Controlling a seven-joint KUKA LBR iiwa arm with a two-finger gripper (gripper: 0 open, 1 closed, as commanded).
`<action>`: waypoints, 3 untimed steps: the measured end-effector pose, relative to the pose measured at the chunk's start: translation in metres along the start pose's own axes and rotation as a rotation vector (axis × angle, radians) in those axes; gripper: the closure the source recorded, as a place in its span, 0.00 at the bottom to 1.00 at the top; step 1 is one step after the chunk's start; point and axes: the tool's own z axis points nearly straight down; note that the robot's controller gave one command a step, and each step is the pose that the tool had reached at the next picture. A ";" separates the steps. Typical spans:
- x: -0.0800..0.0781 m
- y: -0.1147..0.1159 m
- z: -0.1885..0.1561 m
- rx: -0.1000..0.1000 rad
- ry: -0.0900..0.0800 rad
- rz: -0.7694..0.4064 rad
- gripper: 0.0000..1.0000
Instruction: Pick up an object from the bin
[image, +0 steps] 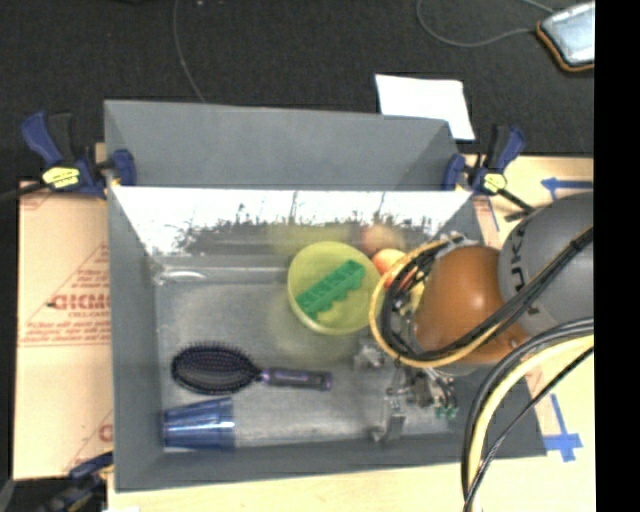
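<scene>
My gripper (398, 398) hangs low over the bin floor at the front right, under the orange wrist cover. Nothing shows in its grasp. A yellow-green bowl (302, 272) stands just up and left of it, with a green toy brick (333, 287) lying inside. A dark blue hairbrush (213, 368) lies on the floor to the left, and the tip of its purple handle (298, 379) points toward the gripper with a gap between them. An orange round thing (386, 262) sits at the bowl's right edge, partly hidden by cables.
A blue plastic cup (198, 423) lies on its side in the front left corner. A pale peach round thing (375, 238) rests against the back wall behind the bowl. The arm and its cables cover the bin's right side.
</scene>
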 end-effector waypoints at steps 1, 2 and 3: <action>-0.003 0.068 -0.009 0.001 -0.005 -0.195 0.00; -0.020 0.069 -0.008 0.000 -0.004 -0.155 0.00; -0.018 0.081 -0.015 0.005 -0.004 -0.156 0.00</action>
